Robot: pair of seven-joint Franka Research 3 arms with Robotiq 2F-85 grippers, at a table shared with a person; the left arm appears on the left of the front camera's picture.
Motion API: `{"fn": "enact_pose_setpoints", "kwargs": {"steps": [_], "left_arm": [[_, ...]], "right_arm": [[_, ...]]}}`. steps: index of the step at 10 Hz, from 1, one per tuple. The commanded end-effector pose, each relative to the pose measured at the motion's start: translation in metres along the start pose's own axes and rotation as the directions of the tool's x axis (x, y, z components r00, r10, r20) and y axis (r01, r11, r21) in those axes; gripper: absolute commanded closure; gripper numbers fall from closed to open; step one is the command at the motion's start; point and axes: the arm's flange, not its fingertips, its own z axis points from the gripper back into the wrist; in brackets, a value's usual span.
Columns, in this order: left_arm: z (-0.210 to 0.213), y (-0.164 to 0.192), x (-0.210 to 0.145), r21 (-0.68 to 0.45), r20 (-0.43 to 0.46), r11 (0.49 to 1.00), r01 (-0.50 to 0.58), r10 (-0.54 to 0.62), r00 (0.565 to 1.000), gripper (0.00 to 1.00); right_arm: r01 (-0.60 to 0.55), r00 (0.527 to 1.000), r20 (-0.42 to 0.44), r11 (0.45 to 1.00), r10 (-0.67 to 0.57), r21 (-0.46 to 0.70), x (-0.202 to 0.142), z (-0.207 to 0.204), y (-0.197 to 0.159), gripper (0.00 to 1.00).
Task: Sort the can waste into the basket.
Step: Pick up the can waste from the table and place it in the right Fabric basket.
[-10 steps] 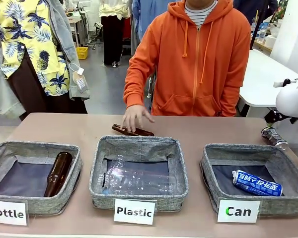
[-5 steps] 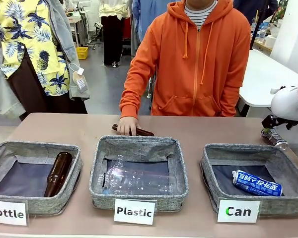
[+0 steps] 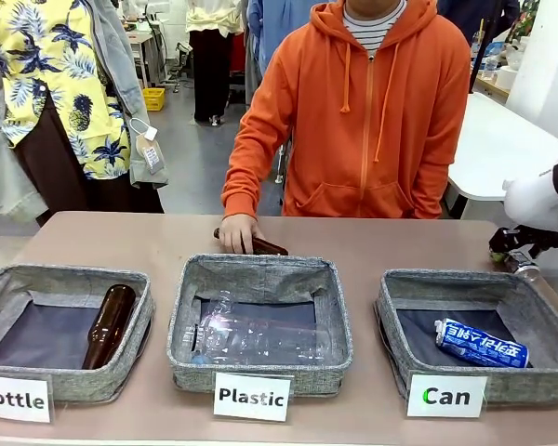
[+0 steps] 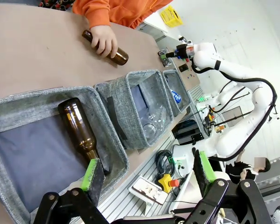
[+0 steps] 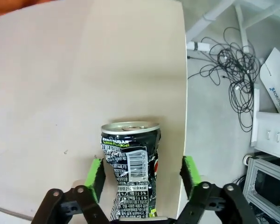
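A dented black can with white print and a silver top lies on the tan table near its right edge. My right gripper stands open astride it, a green pad on either side with gaps to the can. In the front view this gripper hangs low at the far right, just behind the grey "Can" basket. A blue can with white lettering lies inside that basket. My left gripper is open and holds nothing, above the "Bottle" basket.
A brown bottle lies in the "Bottle" basket and a clear plastic bottle in the "Plastic" basket. The person's hand rests on another brown bottle behind the middle basket. The table edge runs just right of the black can.
My right arm has come down closer to the black can. The person's hand has settled on the brown bottle.
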Motion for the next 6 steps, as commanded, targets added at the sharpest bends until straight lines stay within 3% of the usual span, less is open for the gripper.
{"fn": "enact_pose_setpoints", "kwargs": {"steps": [1,3,4,6], "left_arm": [[0.0003,-0.0021,0.0009,-0.015,0.012,1.0,-0.001,0.001,1.0,0.0],[0.0003,-0.0021,0.0009,-0.015,0.012,1.0,-0.001,0.001,1.0,0.0],[0.0003,-0.0021,0.0009,-0.015,0.012,1.0,-0.001,0.001,1.0,0.0],[0.0003,-0.0021,0.0009,-0.015,0.012,1.0,-0.001,0.001,1.0,0.0]], "right_arm": [[-0.009,1.0,-0.016,0.999,0.01,0.039,0.0096,0.0032,-0.0093,1.0],[-0.013,1.0,-0.025,0.999,0.014,0.037,0.0093,0.0033,-0.0089,1.0],[-0.014,0.999,-0.028,0.999,0.015,0.037,0.0087,0.003,-0.0087,0.86],[-0.015,0.999,-0.033,0.999,0.016,0.037,0.0089,0.0021,-0.0085,1.0]]}}
